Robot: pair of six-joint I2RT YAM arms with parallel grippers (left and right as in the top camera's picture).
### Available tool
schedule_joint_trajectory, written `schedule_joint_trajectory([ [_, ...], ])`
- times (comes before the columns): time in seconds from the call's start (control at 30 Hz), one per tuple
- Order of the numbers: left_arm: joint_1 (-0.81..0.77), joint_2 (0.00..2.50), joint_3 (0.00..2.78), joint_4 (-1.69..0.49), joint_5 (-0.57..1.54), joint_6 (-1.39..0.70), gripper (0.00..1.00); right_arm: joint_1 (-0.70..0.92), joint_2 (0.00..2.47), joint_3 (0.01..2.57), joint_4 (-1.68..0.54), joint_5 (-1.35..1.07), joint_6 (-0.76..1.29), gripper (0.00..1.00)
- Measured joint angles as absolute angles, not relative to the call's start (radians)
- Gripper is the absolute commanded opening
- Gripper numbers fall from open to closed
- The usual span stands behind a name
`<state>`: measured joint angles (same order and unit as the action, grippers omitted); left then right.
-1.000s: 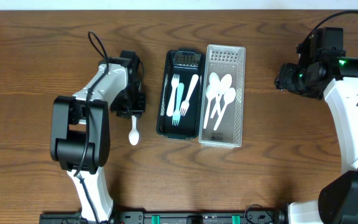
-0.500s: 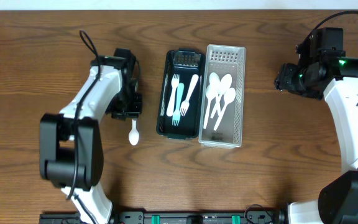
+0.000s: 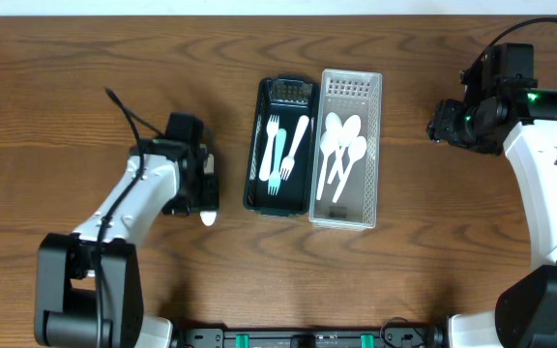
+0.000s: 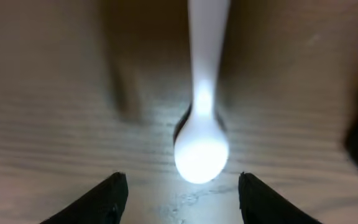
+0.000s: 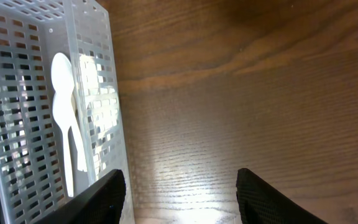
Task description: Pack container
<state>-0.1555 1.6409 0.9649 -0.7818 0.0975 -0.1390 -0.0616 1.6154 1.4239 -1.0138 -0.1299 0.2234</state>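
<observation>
Overhead, on the brown wooden table: two long containers side by side at centre, touching, long sides running from near edge to far. Clear perforated basket on the robot's right, with several white spoons inside, bowls toward the far end. Dark tray on the left, with a white fork, a teal fork and one more white utensil, kind hard to tell.

Left tool low over the table just left of the dark tray, fingers apart in the wrist view, clamped on nothing. Right tool well to the right of the basket, fingers likewise spread and empty.

Loose white spoon flat on the table near the dark tray, outside both containers. Long axis parallel to the containers' long sides; bowl toward the near edge, handle toward the far edge and hidden under the left tool from above. From the left wrist, bowl just ahead of the gap between the fingertips, handle leading straight away, blurred.
</observation>
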Motion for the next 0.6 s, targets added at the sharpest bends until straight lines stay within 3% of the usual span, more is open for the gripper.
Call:
schedule_joint_trajectory([
  [0.6, -0.157, 1.641, 0.904, -0.688, 0.098, -0.218, 0.60, -0.062, 1.615, 1.424, -1.013, -0.130, 0.223, 0.60],
])
